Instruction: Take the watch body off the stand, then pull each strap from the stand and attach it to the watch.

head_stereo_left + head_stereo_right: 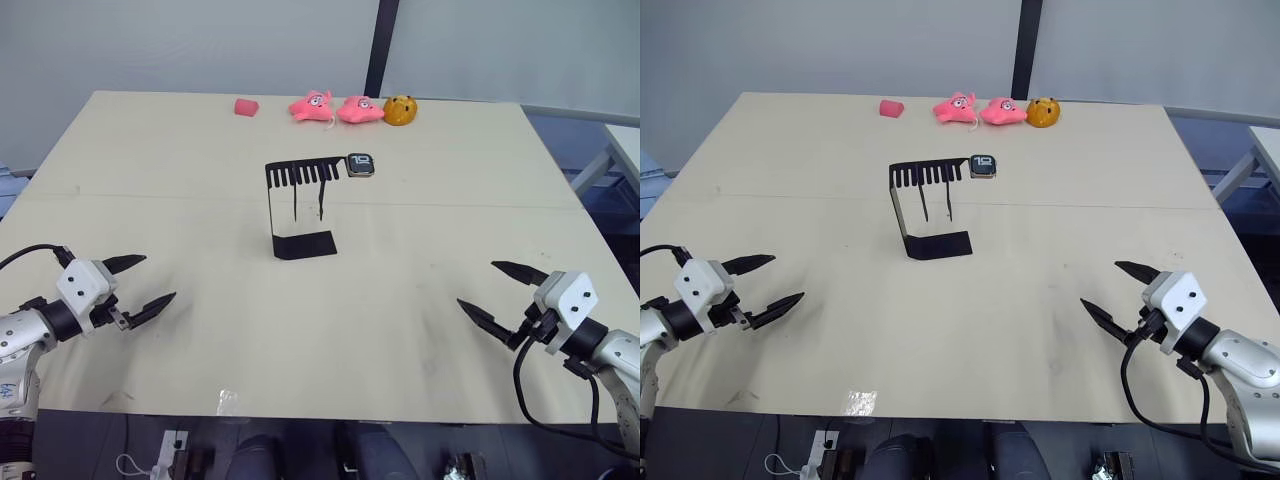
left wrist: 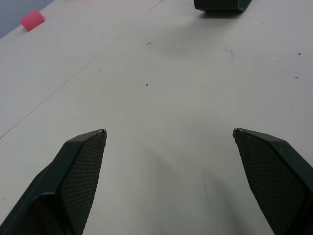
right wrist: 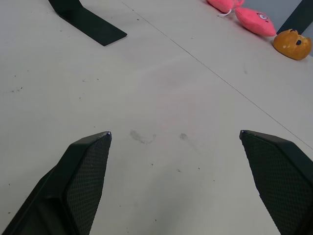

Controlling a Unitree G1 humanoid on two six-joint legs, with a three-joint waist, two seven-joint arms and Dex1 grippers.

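Beyond stand (image 1: 300, 205): pink toys (image 1: 334, 108), orange toy (image 1: 400, 110), red block (image 1: 246, 107).

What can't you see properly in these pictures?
- The digits on the watch body: too small to read in the head views.
- How the straps attach to the stand: too thin to tell.
- Stand base in the left wrist view: cut off by the edge.

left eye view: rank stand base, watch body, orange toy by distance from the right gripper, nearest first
From the right gripper:
1. Stand base, mid-table, toward the robot's left.
2. Watch body, on the right end of the stand's top plate, farther back.
3. Orange toy, at the table's far edge, right end of the toy row.
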